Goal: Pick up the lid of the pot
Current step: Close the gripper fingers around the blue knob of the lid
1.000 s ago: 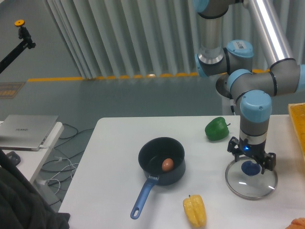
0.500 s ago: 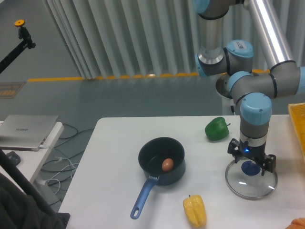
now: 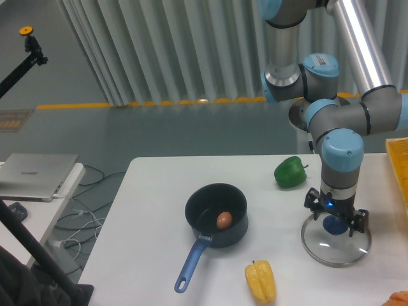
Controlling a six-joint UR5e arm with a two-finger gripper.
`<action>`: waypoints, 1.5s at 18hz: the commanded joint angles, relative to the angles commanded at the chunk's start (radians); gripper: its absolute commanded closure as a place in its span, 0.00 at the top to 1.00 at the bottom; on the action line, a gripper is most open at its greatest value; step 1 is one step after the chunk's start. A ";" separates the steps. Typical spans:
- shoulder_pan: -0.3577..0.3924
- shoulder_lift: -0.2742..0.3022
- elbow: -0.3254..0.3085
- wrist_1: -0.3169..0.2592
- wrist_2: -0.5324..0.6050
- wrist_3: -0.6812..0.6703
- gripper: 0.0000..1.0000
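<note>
Robot Arm Poised Over Pot Lid, Fingers Parted

A robot arm (image 3: pixel 341 150) reaches down to a white surface (image 3: pixel 159 197), its dark fingers (image 3: pixel 359 221) spread apart on either side of the blue knob (image 3: pixel 331 225) of a clear pot lid (image 3: pixel 331 252). The lid lies on the surface, to the frame's right of a black pot (image 3: pixel 229 238). A reddish-brown round item (image 3: pixel 224 220) sits inside the pot, whose blue handle (image 3: pixel 192 265) points toward the bottom of the frame. A green pepper (image 3: pixel 290 173) rests beyond the lid and a yellow pepper (image 3: pixel 261 281) nearer the camera, while an orange item (image 3: pixel 398 299) is cut off at the bottom right corner. A yellow container (image 3: pixel 398 159) stands at the frame's right edge. Across the room, a silver laptop (image 3: pixel 38 176) sits on a small white table (image 3: pixel 43 220), with loose cables (image 3: pixel 95 220) on the floor beside it. A pale pleated curtain (image 3: pixel 166 51) hangs behind, above an orange stripe (image 3: pixel 70 106).
</note>
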 joint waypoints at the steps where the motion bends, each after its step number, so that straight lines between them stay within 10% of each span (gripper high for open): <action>1: 0.000 -0.002 0.000 0.002 0.002 0.000 1.00; 9: 0.000 -0.011 0.000 0.005 0.000 0.003 0.88; 16: 0.000 -0.006 0.002 0.003 0.002 0.003 0.40; 27: 0.000 -0.002 0.005 0.003 0.000 0.006 0.36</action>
